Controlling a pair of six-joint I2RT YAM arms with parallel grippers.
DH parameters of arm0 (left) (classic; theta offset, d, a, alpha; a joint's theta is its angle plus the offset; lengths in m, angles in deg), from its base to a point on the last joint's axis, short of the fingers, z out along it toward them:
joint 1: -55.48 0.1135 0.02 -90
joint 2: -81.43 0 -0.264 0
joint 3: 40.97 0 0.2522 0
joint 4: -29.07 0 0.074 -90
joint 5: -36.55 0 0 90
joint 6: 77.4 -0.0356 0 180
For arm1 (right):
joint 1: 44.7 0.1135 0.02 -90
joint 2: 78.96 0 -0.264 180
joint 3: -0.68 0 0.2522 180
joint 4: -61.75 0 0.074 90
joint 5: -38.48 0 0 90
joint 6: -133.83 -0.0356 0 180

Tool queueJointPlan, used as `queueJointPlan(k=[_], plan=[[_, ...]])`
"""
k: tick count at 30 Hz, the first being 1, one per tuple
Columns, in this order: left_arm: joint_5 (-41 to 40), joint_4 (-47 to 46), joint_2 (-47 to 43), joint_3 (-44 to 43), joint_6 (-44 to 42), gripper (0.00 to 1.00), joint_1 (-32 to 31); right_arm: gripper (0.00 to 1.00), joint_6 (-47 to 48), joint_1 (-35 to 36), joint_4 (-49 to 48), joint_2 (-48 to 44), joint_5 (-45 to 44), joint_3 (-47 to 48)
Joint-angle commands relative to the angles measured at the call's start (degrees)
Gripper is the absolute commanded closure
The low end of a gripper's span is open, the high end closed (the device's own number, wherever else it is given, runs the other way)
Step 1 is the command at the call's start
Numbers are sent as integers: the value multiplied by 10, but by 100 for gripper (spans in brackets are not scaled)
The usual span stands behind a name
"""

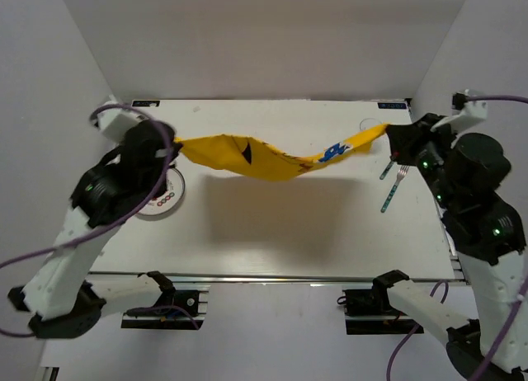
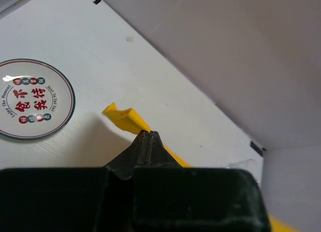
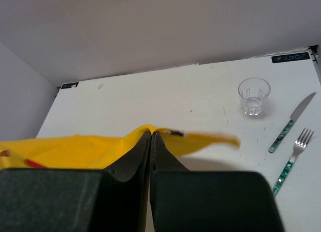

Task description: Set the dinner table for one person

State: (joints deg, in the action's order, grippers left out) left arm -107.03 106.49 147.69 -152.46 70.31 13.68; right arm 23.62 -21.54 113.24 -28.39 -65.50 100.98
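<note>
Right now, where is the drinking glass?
In the right wrist view, the glass stands upright near the far right corner of the table, left of the knife and fork.

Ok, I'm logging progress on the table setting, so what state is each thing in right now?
Left pincer, shut on one end of the cloth.
Right pincer, shut on the other end.
Cloth, held above the table, sagging in the middle.
Plate, flat on the table, empty.
Glass, upright, looks empty.
Knife, lying flat, free.
Fork, lying flat beside the knife.
</note>
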Motion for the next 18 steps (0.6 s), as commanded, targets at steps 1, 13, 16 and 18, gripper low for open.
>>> queueJointPlan(k=[1,13,16,18], plan=[[39,-21,-47,36,-30,100,-6,100,10,2,95,-4,-29,42],[168,-82,-15,-3,-94,100,-6,100,20,3,111,50,-43,91],[169,-59,102,-101,-115,100,0,100,28,1,70,109,-54,94],[171,-88,165,-126,-137,100,19,100,34,-4,56,151,-48,135]])
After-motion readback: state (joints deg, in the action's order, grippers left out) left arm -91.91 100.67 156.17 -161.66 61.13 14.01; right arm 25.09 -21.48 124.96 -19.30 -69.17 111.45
